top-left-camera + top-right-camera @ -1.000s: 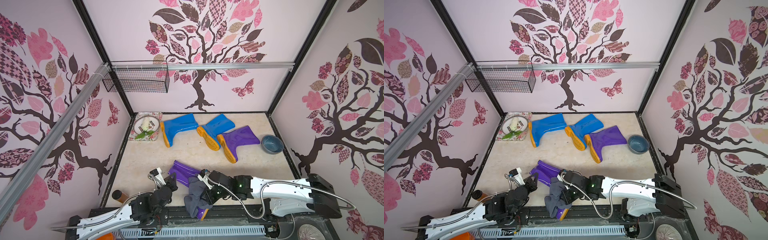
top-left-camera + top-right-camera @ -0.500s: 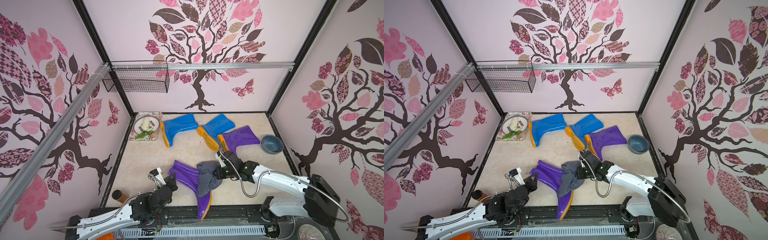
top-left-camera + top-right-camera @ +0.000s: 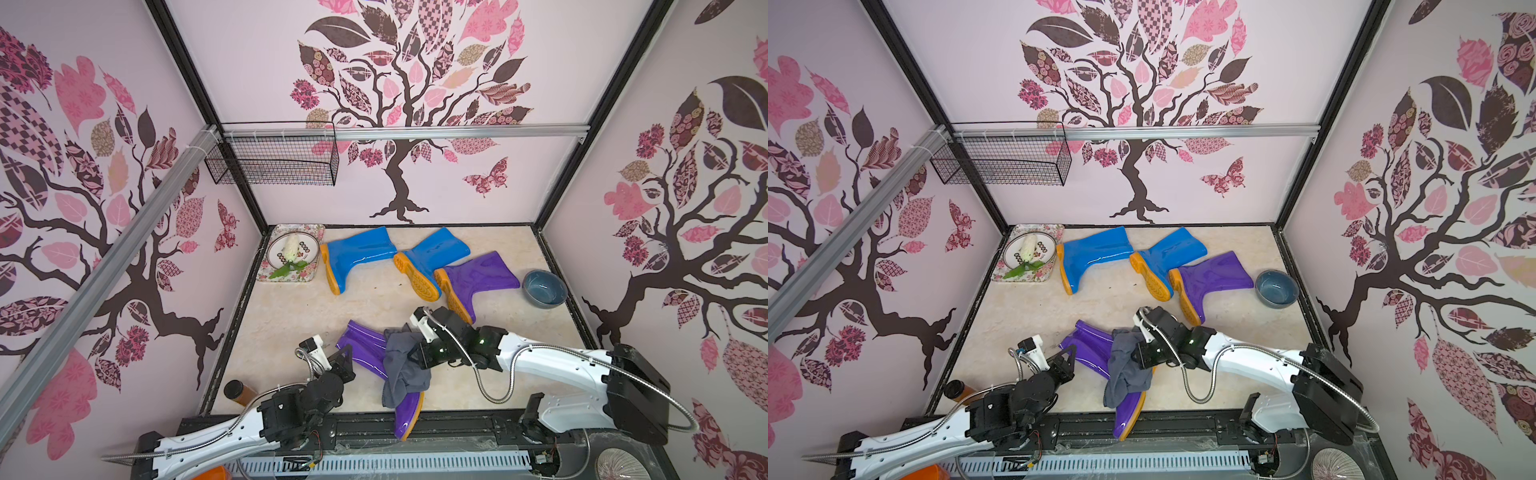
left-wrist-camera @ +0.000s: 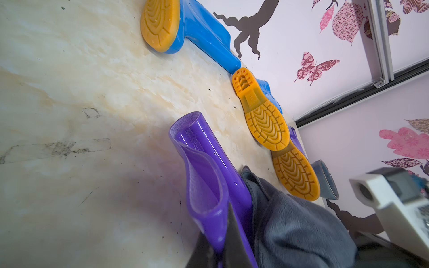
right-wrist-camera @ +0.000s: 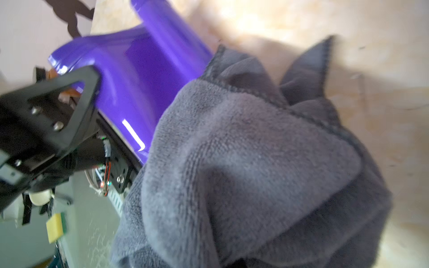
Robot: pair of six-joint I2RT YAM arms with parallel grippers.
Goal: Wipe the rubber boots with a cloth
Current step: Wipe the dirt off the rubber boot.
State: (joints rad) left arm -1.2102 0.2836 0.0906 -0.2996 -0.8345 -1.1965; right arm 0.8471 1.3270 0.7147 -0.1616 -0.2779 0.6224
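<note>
While the left pincer (image 3: 347, 356) sits fully closed on the shaft rim of the clamped purple boot (image 3: 365, 348), the right pincer (image 3: 412, 354) is closed on a bunched fold of the cloth (image 3: 402, 372). Right wrist view: a black finger (image 5: 48, 116) of the left pincer lies against that rim. The cloth fills most of this frame and hides the right pincer's own fingers.

Cloth: hangs from the right pincer, draped over the ankle of the clamped boot, between the two pincers. That boot lies on its side on the worktop (image 3: 291, 316), with its toe over the front edge.

Count:
- Boots, 4. Purple, 2: the clamped one, and the other purple boot (image 3: 478, 276) just beyond the right pincer. Blue, 2: left blue boot (image 3: 359, 254) and right blue boot (image 3: 436, 252), farther beyond, by the back wall.
- Cloth, 1.
- Bowl (image 3: 544, 287), 1: beyond the right pincer, off to its right.
- Floral tray (image 3: 316, 231), 1: well beyond the left pincer, in the far left corner.
- Brown bottle (image 3: 240, 392), 1: left of the left pincer, nearer the front edge.
</note>
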